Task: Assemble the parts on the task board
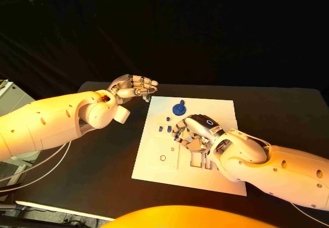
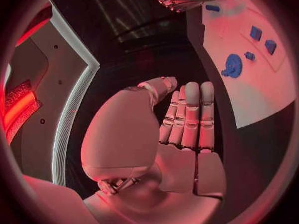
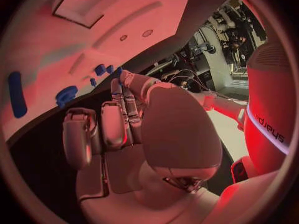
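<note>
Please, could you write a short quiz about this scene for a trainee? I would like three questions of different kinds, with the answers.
1. True or false: the left hand holds the blue gear.
2. Which hand is over the middle of the task board?
3. Where does the blue gear lie? A) on the board, near its far edge; B) on the board, near the robot; C) on the table.

Key: 1 false; 2 the right hand; 3 A.

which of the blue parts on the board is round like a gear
The blue gear near the task board's far edge: it is a toothed disc, while the other blue parts are small blocks.
</note>
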`<action>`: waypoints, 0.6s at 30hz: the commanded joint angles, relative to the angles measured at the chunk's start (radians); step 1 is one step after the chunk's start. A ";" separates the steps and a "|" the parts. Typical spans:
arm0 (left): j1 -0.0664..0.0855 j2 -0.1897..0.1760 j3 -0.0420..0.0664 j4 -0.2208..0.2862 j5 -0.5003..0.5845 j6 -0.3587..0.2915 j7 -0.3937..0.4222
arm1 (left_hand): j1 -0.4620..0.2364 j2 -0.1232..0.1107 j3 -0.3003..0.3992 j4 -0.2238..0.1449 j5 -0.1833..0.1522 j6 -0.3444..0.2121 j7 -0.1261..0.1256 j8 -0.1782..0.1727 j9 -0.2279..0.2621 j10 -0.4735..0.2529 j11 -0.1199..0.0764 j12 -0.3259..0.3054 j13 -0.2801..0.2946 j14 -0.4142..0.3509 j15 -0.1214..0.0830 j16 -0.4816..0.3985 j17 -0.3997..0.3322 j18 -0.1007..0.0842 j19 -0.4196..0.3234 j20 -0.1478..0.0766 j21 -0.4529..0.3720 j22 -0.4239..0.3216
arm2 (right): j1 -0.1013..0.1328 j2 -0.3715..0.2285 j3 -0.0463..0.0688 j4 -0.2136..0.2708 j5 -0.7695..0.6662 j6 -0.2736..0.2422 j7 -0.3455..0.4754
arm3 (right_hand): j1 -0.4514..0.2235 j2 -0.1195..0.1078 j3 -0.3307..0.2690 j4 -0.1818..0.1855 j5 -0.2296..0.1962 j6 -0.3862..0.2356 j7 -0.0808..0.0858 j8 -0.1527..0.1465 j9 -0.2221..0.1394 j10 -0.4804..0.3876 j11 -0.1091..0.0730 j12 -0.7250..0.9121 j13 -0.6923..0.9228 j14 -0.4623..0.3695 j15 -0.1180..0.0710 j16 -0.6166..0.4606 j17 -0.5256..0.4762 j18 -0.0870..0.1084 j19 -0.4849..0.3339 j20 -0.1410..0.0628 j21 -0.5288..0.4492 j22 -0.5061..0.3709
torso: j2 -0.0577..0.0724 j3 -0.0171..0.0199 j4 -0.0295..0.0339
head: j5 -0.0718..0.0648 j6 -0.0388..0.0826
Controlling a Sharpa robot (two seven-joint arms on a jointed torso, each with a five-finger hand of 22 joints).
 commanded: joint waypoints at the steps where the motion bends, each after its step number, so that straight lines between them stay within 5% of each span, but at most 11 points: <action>1: 0.002 0.008 0.001 0.001 0.010 -0.012 0.016 | -0.003 0.008 0.000 -0.006 0.004 -0.004 0.002 -0.003 -0.001 -0.003 0.001 0.005 -0.001 0.004 0.001 -0.004 -0.001 0.014 -0.002 0.000 0.005 0.001 | -0.009 0.015 -0.002 -0.012 -0.076 0.067 -0.016 | 0.004 0.011 0.002 -0.006 0.004 0.001 0.001 0.000 0.002 0.056 -0.049 0.003 0.008 0.041 -0.003 0.001 0.001 -0.014 0.062 -0.007 -0.005 0.220 | 0.001 -0.0006 0.0002 | 0.015 -0.010; 10: 0.002 0.017 0.001 0.001 0.011 -0.017 0.016 | -0.004 0.008 -0.001 -0.006 0.004 -0.003 0.001 -0.003 -0.001 -0.003 0.001 0.006 -0.001 0.004 0.001 -0.004 -0.001 0.014 -0.002 0.001 0.005 0.001 | -0.019 0.042 -0.005 -0.025 -0.119 0.102 -0.058 | 0.003 0.011 0.002 -0.007 0.004 0.001 0.002 0.000 0.002 0.055 -0.049 0.003 0.009 0.041 -0.003 0.001 0.001 -0.014 0.063 -0.007 -0.005 0.220 | 0.000 0.0019 -0.0015 | 0.035 -0.024; 18: 0.002 0.019 0.001 0.000 0.011 -0.014 0.013 | -0.004 0.008 -0.001 -0.006 0.004 -0.003 0.001 -0.003 -0.001 -0.003 0.001 0.006 -0.001 0.004 0.001 -0.004 -0.001 0.014 -0.002 0.001 0.005 0.001 | -0.022 0.052 -0.008 -0.030 -0.125 0.130 -0.066 | 0.001 0.012 0.002 -0.007 0.004 0.001 0.002 0.000 0.002 0.055 -0.048 0.002 0.009 0.041 -0.002 0.000 0.000 -0.014 0.063 -0.006 -0.004 0.220 | 0.000 0.0022 -0.0025 | 0.038 -0.030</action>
